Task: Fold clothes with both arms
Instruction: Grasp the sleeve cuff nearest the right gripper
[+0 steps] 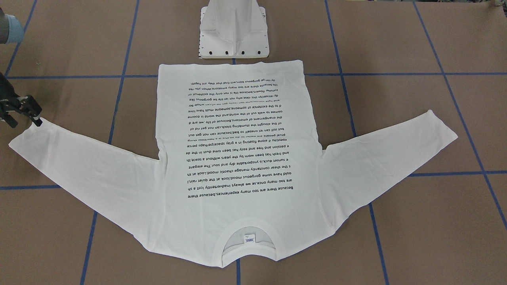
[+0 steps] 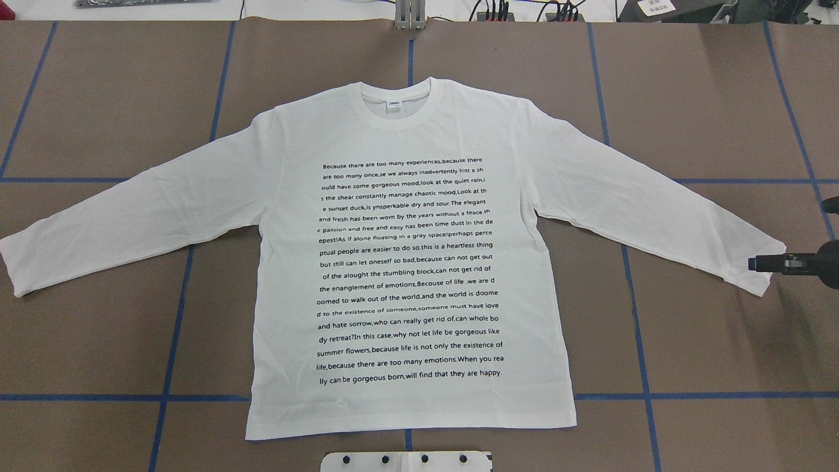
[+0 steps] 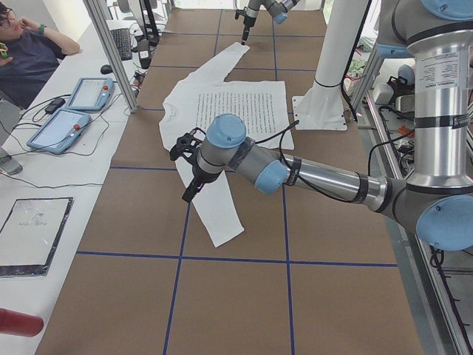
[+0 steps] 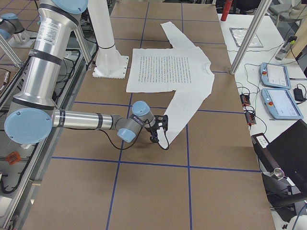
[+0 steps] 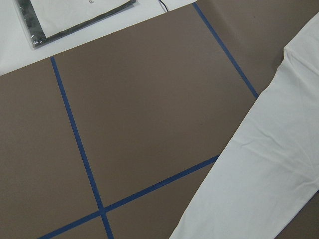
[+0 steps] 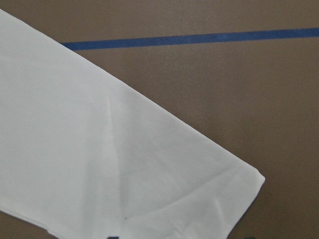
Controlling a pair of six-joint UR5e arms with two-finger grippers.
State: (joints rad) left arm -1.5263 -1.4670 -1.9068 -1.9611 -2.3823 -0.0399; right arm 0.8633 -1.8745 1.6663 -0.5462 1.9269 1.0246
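The white long-sleeved T-shirt [image 2: 413, 419] is laid flat in the middle of the table [image 2: 708, 328], printed face up. Its hem is towards the robot, its collar is away from it, and both sleeves are spread outwards.

The right gripper [image 4: 161, 128] is held low at the cuff [image 6: 234, 194] of the sleeve on the robot's right. In the front-facing view one black fingertip is seen at the cuff's edge. Its jaws appear to be spread: in the right wrist view two dark tips are barely seen at the lower edge, set apart, with the cuff lying between them and nothing gripped.

The left gripper [image 3: 188, 171] is seen only from the table's end, in front of the other sleeve. Its jaws are wide apart.

A block of black text [image 2: 409, 272] is printed on the chest. It begins "Because there are too many experiences,because there" and ends "will find that they are happy." The writing on the neck label [image 2: 393, 105] is too small to be read.

The brown table is crossed by blue tape lines [image 2: 645, 367]. A white pedestal [image 1: 233, 35] stands just beyond the hem.
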